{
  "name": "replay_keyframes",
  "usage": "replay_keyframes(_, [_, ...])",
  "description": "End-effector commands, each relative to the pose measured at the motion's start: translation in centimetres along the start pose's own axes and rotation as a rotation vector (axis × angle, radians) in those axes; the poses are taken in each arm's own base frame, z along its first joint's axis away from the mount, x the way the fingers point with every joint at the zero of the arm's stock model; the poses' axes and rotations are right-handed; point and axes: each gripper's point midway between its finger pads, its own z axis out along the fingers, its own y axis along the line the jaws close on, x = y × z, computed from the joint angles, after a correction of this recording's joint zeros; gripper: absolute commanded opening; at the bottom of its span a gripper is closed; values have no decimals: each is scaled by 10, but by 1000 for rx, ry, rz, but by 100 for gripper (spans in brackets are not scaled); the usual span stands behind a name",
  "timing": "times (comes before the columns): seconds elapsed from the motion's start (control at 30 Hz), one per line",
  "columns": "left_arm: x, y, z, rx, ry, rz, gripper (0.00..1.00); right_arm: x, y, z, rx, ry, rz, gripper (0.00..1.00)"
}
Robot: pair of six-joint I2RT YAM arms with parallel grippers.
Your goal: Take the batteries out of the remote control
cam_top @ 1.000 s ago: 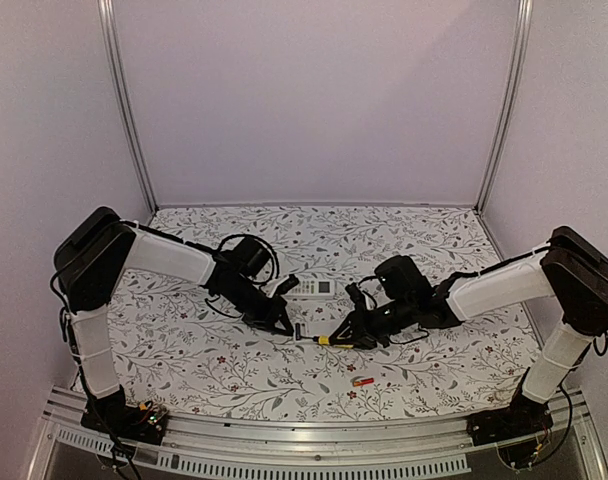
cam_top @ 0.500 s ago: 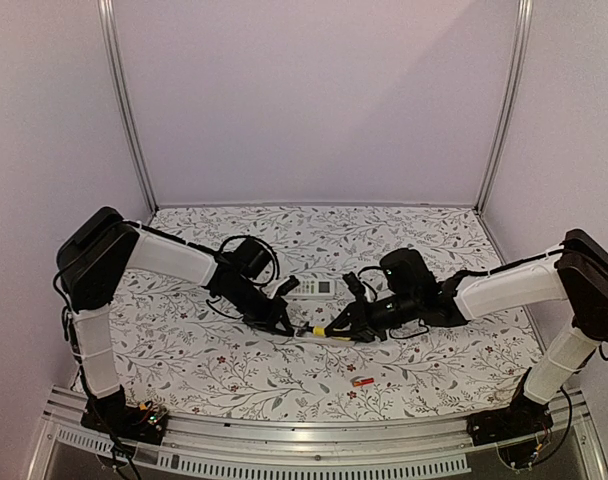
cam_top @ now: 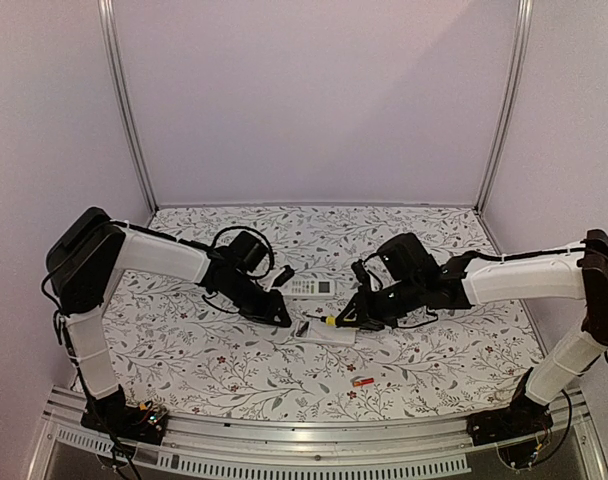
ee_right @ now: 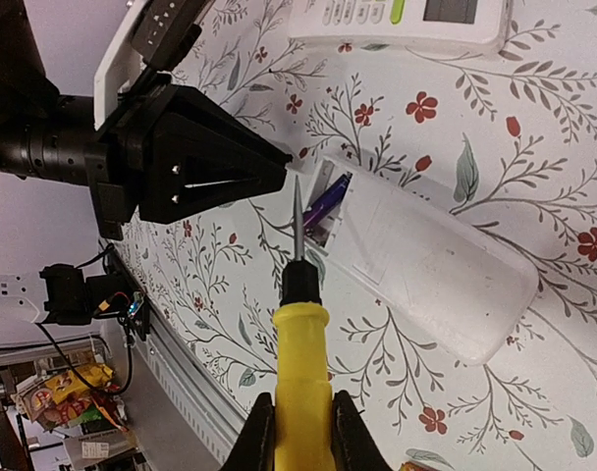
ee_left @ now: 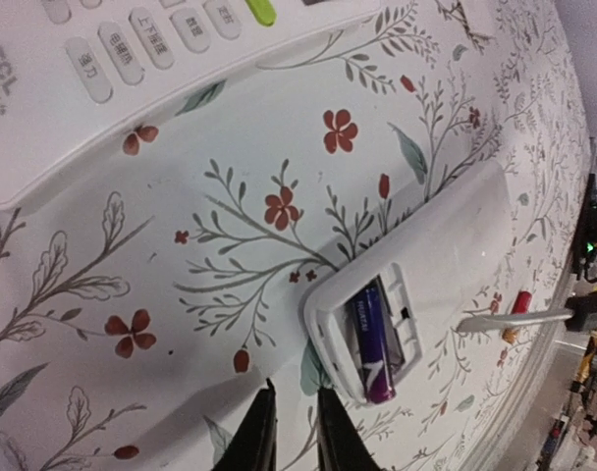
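Left gripper [ee_left: 291, 439] sits low over the table [cam_top: 184, 350], just short of the open end of the face-down remote [ee_left: 431, 250]. Its fingertips [ee_left: 260, 432] are parted by a narrow gap with nothing between them. Right gripper [ee_right: 300, 432] is clamped on the yellow handle of the screwdriver [ee_right: 299, 343]. The metal shaft points toward the remote's open battery bay, and the tip hangs just above its edge; contact cannot be judged. The bay's cover is off, and one purple battery [ee_left: 373, 340] lies lengthwise inside, against one wall of the bay. In the right wrist view its end shows past the screwdriver shaft, close to the nose of the left gripper. A red-orange battery [cam_top: 362, 381] lies loose on the table toward the near edge, well apart from both remotes. A second remote [ee_left: 132, 69] lies button side up beyond the first, near it but not touching. In the overhead view the two grippers face each other across the face-down remote, left one at its left end, right one at its right end.
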Motion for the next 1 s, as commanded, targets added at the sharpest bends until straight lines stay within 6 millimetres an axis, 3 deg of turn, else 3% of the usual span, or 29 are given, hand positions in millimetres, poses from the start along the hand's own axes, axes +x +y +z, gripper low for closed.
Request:
replay_keyframes(0.0, [-1, -5, 1, 50, 2, -3, 16, 9, -4, 4, 67, 38, -14, 0])
replay_keyframes(0.3, [1, -5, 12, 67, 35, -14, 18, 18, -9, 17, 161, 80, -32, 0])
replay_keyframes(0.77, [2, -2, 24, 69, 63, -23, 8, 19, -17, 28, 225, 83, -41, 0])
replay_keyframes(0.97, [5, -2, 27, 74, 75, -23, 7, 10, -20, 36, 240, 46, -56, 0])
